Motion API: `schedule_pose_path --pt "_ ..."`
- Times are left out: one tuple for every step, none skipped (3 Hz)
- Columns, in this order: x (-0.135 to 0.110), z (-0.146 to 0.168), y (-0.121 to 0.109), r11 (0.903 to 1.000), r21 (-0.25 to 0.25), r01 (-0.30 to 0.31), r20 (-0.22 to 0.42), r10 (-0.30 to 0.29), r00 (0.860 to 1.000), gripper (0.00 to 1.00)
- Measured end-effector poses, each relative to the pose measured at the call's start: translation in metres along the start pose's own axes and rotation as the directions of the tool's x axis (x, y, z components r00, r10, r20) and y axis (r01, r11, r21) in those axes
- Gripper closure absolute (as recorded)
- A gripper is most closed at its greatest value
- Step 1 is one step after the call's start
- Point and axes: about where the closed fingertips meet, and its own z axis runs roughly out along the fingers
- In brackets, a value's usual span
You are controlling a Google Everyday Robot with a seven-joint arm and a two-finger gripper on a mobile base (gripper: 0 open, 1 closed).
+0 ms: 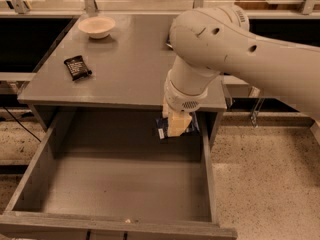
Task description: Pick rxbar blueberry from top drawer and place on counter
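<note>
The top drawer stands pulled open below the counter. My gripper hangs over the drawer's far right part, just under the counter's front edge. It is shut on the rxbar blueberry, a dark navy bar with a white label end that sticks out to the left of the fingers. The bar is held clear above the drawer floor. My big white arm reaches in from the right and hides the counter's right rear part.
A white bowl sits at the counter's back left. A black packet with white print lies at its left side. Black recessed bins flank the counter. A speckled floor lies to the right.
</note>
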Motion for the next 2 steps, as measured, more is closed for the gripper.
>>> schedule_pose_path --pt "0.000 -0.014 -0.007 0.9996 0.027 0.013 -0.028 -0.012 1.000 1.00" --pt "-0.002 -0.047 -0.023 0.9946 0.098 0.034 -0.064 -0.028 0.998 1.00"
